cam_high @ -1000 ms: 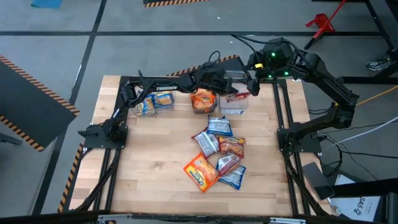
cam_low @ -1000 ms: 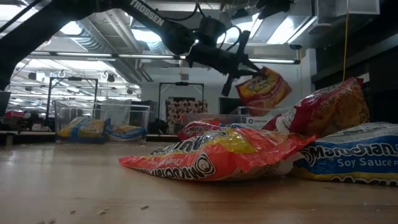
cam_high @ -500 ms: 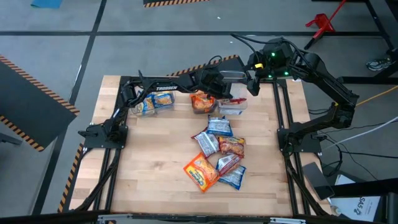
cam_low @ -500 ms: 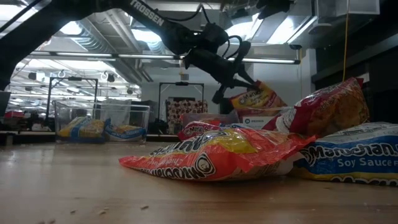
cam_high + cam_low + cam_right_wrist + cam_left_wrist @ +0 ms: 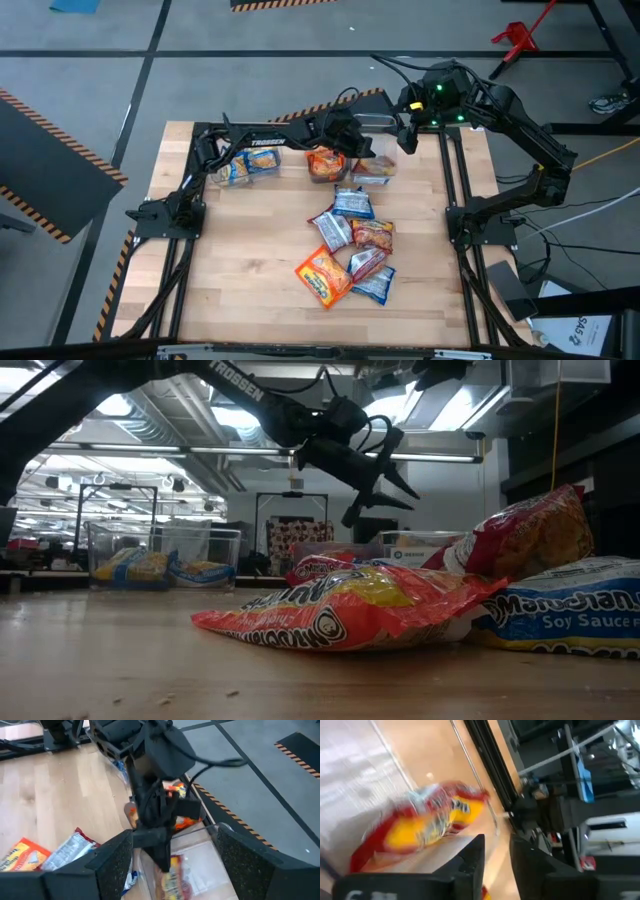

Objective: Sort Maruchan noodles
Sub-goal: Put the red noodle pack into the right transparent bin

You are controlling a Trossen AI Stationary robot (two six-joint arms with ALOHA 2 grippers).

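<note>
Left gripper [image 5: 368, 150] hovers over the far right bin [image 5: 377, 172], fingers parted and empty; a red-and-yellow noodle packet [image 5: 420, 827] lies directly below, nearer this arm than the right

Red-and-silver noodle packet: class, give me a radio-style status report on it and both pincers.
Left pincer open above right-hand bin, empty. Red-and-silver packet in that bin. Right pincer open, waiting beside the bin. Loose packets mid-table, nothing obstructing.

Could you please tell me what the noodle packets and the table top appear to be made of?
The noodle packets look like thin glossy plastic film: crinkled, with bright highlights and crimped end seams. The table top looks like pale wood with a matte finish, judging by its parallel plank lines and grain, though it could be laminate.
</note>
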